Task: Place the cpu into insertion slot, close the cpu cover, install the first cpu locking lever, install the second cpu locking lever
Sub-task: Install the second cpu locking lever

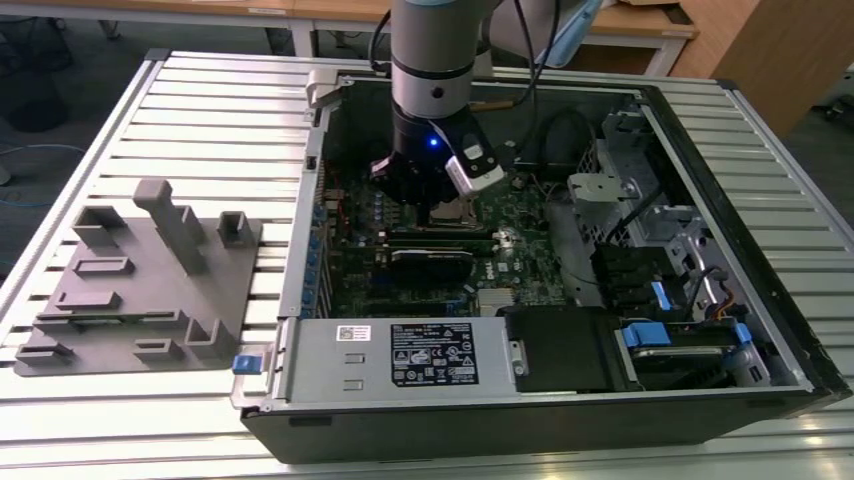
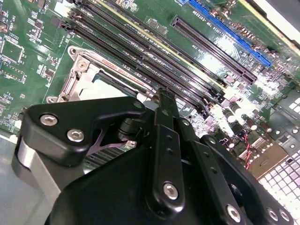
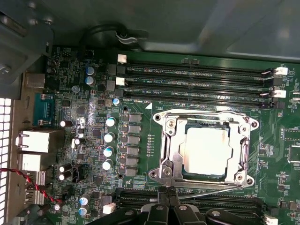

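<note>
Cover down over the seated chip; locking-lever stage, as I judge it.
In the first wrist view, the dull silver-grey square cpu (image 3: 206, 152) lies in the silver-rimmed insertion slot (image 3: 165, 154) under the thin silvery cpu cover (image 3: 240, 143); the black tool (image 3: 167, 199), seemingly clenched and empty, hovers just beside the rim's wire lever.

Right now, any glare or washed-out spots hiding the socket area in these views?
First wrist view: the cpu top is blown out pale, but the cpu cover frame reads clearly. Second wrist view: strong glare on the board near the blue slot; gripper blocks most of the socket.
</note>
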